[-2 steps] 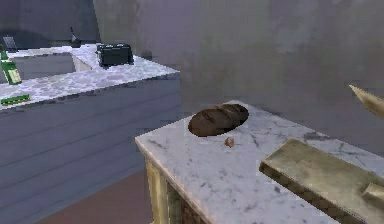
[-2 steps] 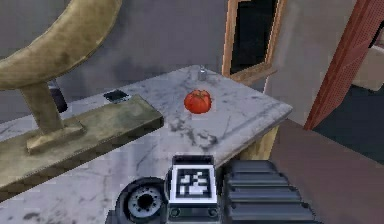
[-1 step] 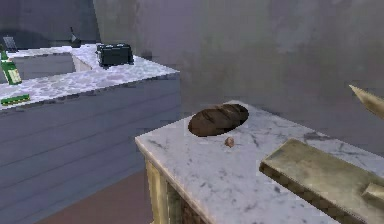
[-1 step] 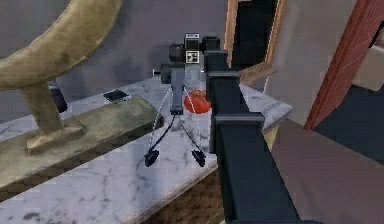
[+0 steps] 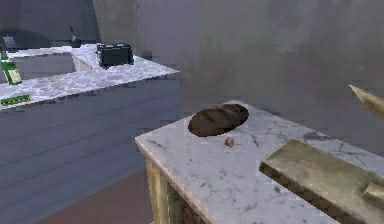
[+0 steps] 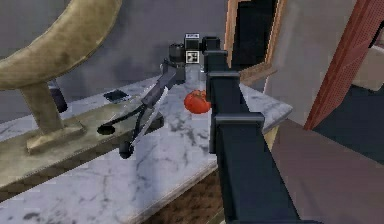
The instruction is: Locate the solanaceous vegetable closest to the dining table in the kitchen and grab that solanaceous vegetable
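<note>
The red tomato (image 6: 198, 101) lies on the marble tabletop (image 6: 185, 165) in the arm side view, just left of the dark arm (image 6: 238, 140) and below the two white marked squares at the arm's far end. From there the gripper (image 6: 130, 142) slants down toward the view's left over the tabletop, its thin fingers (image 6: 146, 108) ending on the far side from the tomato. The gripper holds nothing, and its fingers stand open. A small dark thing (image 6: 103, 128) lies on the marble near the fingers' ends. Further left stands a large tan curved sculpture (image 6: 60, 50) on a wooden base.

In the forward view a brown loaf (image 5: 218, 119) lies on the near marble surface, with a small pale bit (image 5: 230, 142) just beside it and a tan wooden block (image 5: 320, 178) toward the lower right. Across a gap is a farther tabletop (image 5: 90, 80) carrying a green bottle (image 5: 8, 68) at the view's left edge and a dark toaster (image 5: 115, 54) further back.
</note>
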